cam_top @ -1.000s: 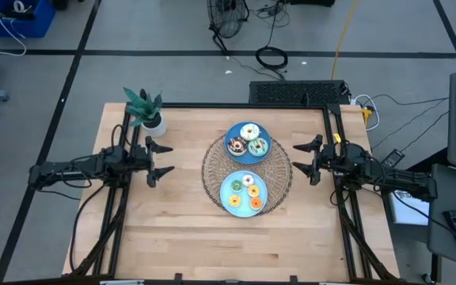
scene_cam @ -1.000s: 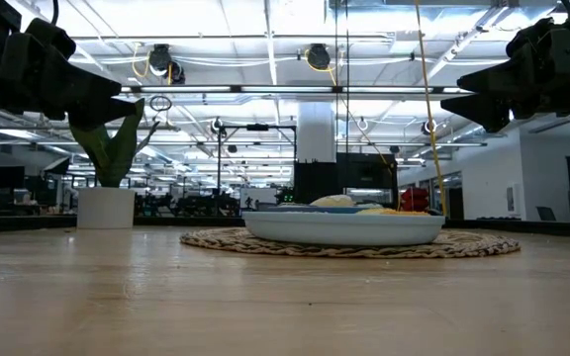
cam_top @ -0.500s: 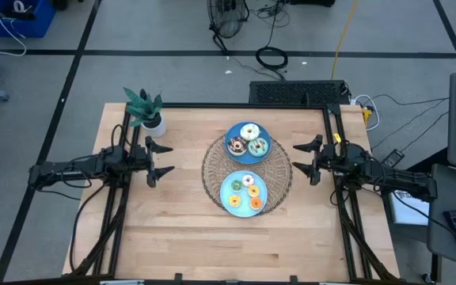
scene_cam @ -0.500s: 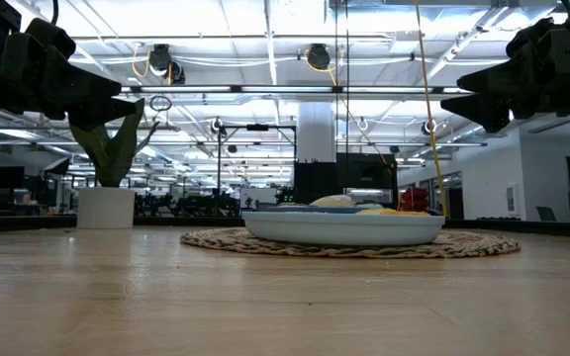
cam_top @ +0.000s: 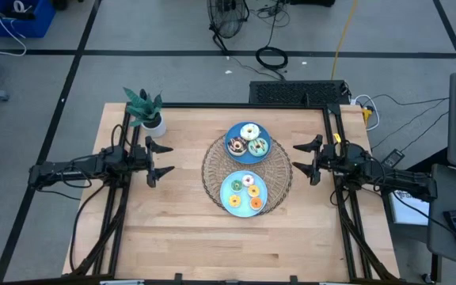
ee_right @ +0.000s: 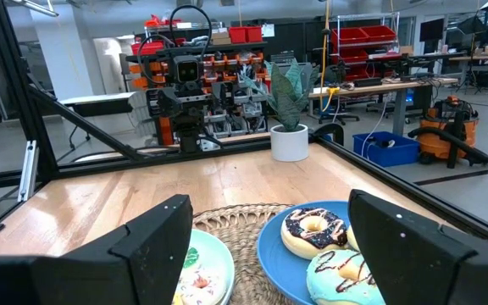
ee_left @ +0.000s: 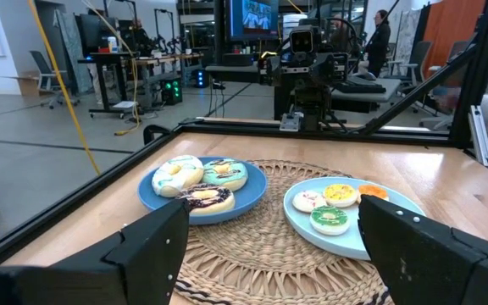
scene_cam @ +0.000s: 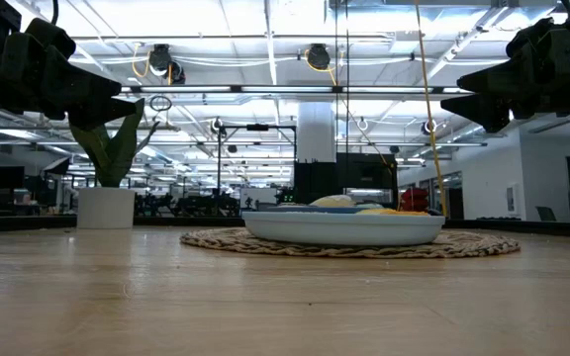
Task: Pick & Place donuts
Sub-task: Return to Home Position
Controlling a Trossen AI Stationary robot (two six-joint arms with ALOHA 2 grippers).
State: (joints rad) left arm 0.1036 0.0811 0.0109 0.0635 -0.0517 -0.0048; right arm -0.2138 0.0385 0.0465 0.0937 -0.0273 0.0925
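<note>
Wooden table (cam_top: 172, 229), round woven mat (cam_top: 210, 170), iced ring donuts (cam_top: 249, 131) (glossy blue plates (cam_top: 230, 199))

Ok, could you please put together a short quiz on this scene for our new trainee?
1. How many donuts lie on the dark blue plate?
2. True or false: the left gripper holds a donut.
3. The light blue plate rests on: A) the bare table, B) the woven mat, C) a tray.
Key: 1. Three. 2. False; it is open and empty, like the right gripper. 3. B.
</note>
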